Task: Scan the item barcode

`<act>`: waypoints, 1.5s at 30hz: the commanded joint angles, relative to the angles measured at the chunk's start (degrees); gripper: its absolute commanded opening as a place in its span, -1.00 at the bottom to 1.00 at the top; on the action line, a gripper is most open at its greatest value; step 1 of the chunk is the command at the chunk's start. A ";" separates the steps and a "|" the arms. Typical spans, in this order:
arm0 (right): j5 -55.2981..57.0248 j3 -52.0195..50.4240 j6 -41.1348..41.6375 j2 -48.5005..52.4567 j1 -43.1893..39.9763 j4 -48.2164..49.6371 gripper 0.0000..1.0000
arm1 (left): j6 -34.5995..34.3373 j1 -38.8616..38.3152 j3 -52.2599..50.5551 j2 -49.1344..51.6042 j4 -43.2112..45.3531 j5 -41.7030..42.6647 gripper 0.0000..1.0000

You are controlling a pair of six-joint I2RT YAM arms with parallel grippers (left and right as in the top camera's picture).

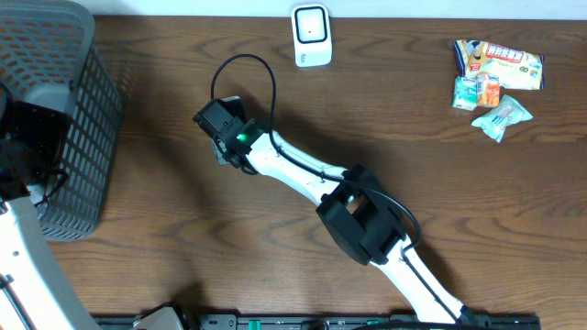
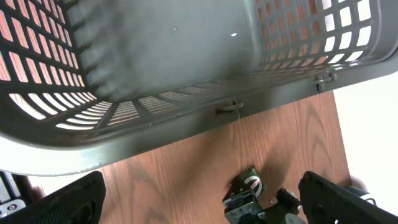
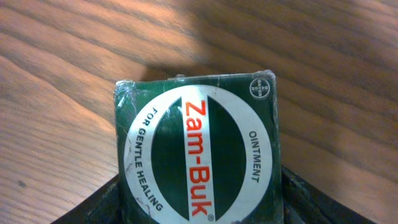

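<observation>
Pinching a green ointment box (image 3: pixel 199 155) by its two sides, the right fingers (image 3: pixel 102 210) are holding it flat on the tabletop (image 3: pixel 323 62), label facing up between them; the left fingers (image 2: pixel 62 199) are hanging spread wide, a grey basket (image 2: pixel 186 74) just beyond them.

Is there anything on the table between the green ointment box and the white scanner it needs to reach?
Nothing visible does: only bare table lies between the Zam-Buk box at the right gripper and the scanner. The snack packets sit well aside.
</observation>
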 commanded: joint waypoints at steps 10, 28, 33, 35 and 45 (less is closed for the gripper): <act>-13.62 0.35 -13.05 -9.53 -6.91 -16.26 0.20 | -0.11 0.22 0.15 0.02 -0.15 -0.33 0.95; -45.07 -1.16 -61.05 -19.28 -31.15 -47.06 0.05 | -0.11 0.22 0.15 0.02 -0.15 -0.33 0.95; -36.15 -2.99 -46.23 -19.28 -33.59 -42.14 0.12 | -0.11 0.22 0.15 0.02 -0.15 -0.33 0.96; -33.88 -2.99 -41.11 -19.30 -33.92 -43.52 0.15 | -0.09 0.22 0.15 0.02 -0.15 -0.33 0.96; -20.68 -3.78 -34.18 -19.28 -27.10 -54.55 0.52 | -0.09 0.22 0.15 0.00 -0.15 -0.33 0.96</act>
